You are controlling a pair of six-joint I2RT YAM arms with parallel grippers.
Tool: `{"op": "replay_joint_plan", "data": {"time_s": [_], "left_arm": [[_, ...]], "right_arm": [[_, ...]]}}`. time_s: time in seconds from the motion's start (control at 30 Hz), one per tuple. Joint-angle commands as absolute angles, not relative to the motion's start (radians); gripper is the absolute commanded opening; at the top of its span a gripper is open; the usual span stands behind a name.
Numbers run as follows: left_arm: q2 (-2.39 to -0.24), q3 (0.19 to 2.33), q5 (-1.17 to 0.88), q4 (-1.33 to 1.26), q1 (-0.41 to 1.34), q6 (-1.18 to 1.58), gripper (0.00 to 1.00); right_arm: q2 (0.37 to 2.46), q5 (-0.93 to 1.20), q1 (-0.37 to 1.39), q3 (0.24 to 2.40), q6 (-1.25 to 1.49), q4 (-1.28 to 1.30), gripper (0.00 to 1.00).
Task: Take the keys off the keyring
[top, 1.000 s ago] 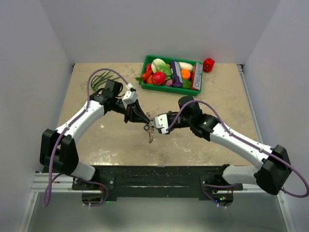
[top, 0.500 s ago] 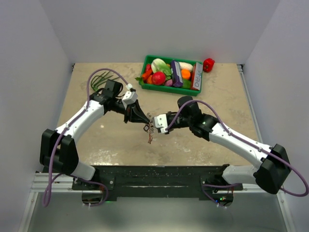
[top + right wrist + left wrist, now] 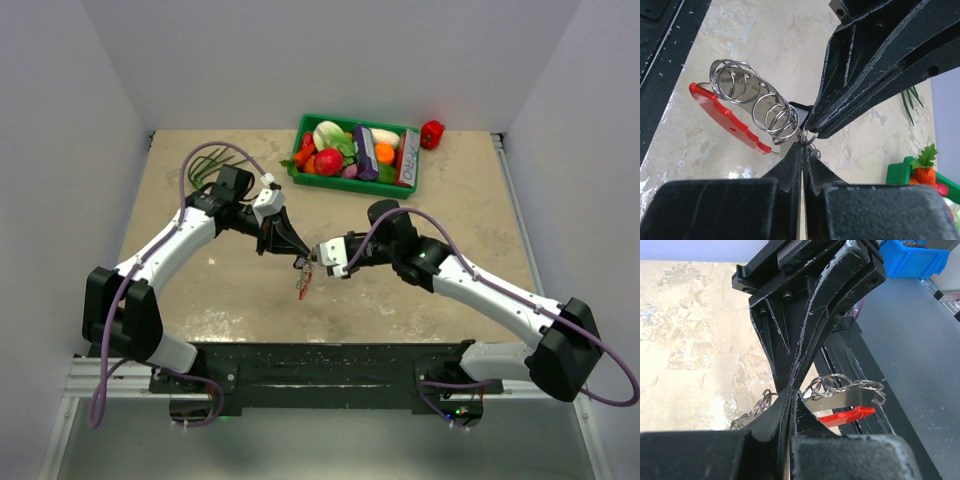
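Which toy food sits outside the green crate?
The red pepper, standing just beyond the crate's right end, and the green onions, lying to its left; every other piece lies inside it.

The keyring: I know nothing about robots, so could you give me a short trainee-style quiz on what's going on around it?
1. True or false: the right gripper stands wide open.
2. The tag on the keyring is: A blue, B red, C yellow.
3. Where on the table does the green basket sit?

Key: 1 false, the right gripper is shut. 2 B. 3 near the far edge.
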State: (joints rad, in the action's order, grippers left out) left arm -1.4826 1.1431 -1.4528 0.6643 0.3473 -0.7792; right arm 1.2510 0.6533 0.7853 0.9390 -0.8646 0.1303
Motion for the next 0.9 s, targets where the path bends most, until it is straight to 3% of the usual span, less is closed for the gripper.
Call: {"op": "replay_joint_plan", "data": {"time_s": [0.0, 0.87], "left_arm": [[-1.443, 1.190, -1.707, 0.664, 0.348, -0.808, 0.00], [-1.414, 1.192, -1.701, 0.652, 0.319, -0.782, 0.00]], "right_arm": [[1.243, 0.652, 0.792, 0.917, -0.876, 0.078, 0.00], [1.220, 0.468, 0.779, 0.960, -0.896, 0.092, 0.00]]}}
